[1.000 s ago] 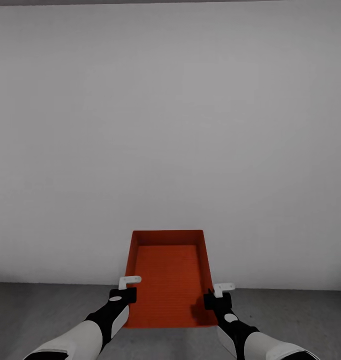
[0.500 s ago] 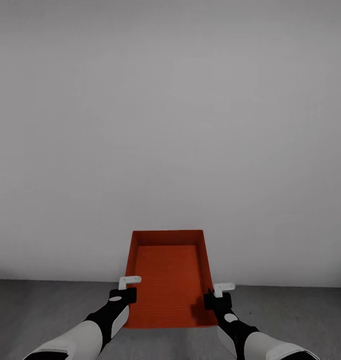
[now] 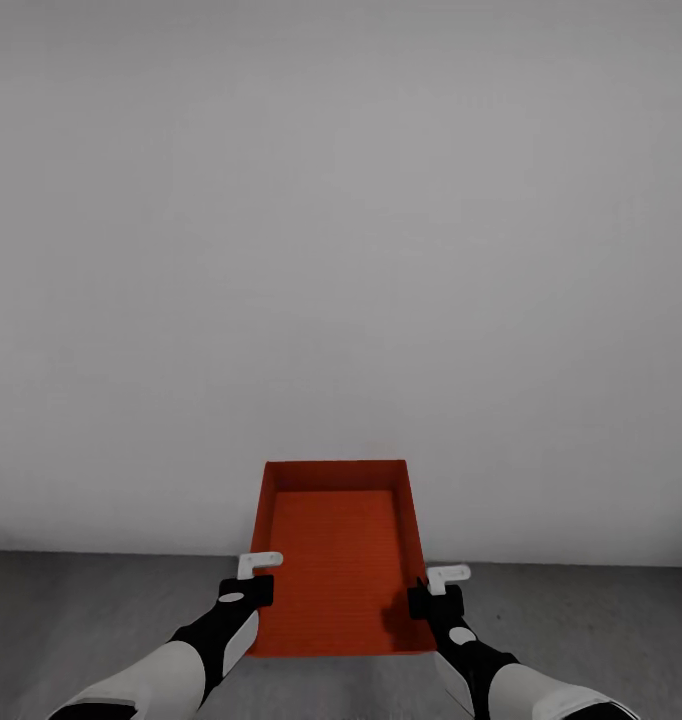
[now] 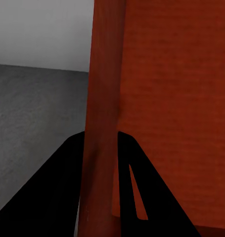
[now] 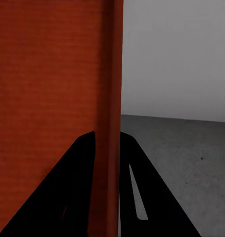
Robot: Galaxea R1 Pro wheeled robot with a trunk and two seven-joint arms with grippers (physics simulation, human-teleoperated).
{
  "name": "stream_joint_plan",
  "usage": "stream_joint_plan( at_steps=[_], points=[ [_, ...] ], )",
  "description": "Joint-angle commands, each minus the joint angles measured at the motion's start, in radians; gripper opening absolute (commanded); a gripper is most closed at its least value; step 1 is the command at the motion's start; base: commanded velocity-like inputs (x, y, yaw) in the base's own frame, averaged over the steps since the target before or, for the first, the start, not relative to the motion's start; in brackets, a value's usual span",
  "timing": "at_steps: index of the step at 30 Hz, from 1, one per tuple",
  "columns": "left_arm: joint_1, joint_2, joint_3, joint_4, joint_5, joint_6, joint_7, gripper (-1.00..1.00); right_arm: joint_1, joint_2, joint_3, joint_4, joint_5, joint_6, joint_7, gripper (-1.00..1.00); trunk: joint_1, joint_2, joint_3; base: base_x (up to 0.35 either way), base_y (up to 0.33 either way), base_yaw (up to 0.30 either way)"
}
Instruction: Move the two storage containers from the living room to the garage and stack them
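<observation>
Only the camera shifted; both grippers [image 3: 249, 578] [image 3: 433, 590] still pinch the ribbed orange container's [image 3: 336, 550] thin walls, apparently above rough concrete [image 3: 71, 610].

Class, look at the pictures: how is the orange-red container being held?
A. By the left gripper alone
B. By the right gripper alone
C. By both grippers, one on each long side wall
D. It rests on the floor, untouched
C: the left gripper and right gripper each clamp a side wall of the storage container, held above the floor.

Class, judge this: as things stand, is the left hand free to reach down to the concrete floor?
Probably not: the left hand is shut on the bin wall, sharing the load with the right hand above the floor.
</observation>
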Motion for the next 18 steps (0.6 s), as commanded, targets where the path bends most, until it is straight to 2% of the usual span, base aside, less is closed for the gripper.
stream_joint_plan(
  at_steps=[1,18],
  points=[
    [-0.002,0.046,0.064,-0.027,0.013,-0.001,0.012,-1.0,0.0,0.0,-0.025,0.001,-0.011,-0.003,-0.001,-1.0,0.0,-0.001,-0.003,0.0,0.0,0.0],
    [-0.002,0.048,0.064,-0.026,0.013,-0.001,0.012,-1.0,0.0,-0.002,-0.025,0.001,-0.01,-0.005,-0.001,-1.0,0.0,-0.001,-0.03,0.0,0.0,0.0]
  ],
)
